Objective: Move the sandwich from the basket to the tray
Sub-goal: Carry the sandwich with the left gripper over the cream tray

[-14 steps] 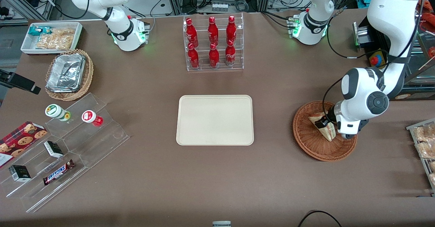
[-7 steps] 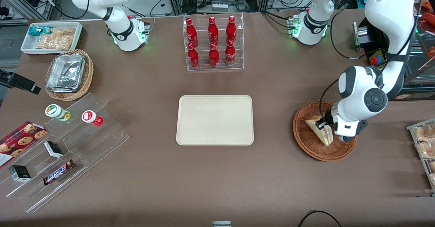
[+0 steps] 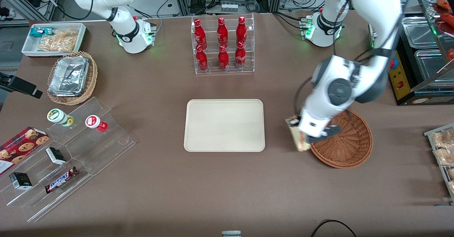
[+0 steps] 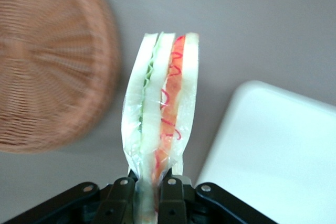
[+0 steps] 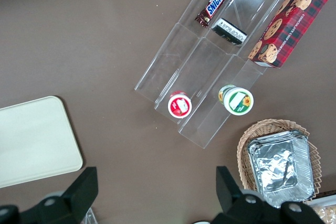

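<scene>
Gripping the sandwich (image 4: 161, 109) by its narrow end, the gripper (image 4: 148, 190) has both fingers pressed against the clear wrap — the wedge hangs in the air, clear of the basket (image 3: 345, 141). It sits above bare table (image 3: 212, 187) between the basket's rim and the tray (image 3: 224, 125), touching neither. Seen from the front, the basket holds nothing — the tray is bare too.
</scene>
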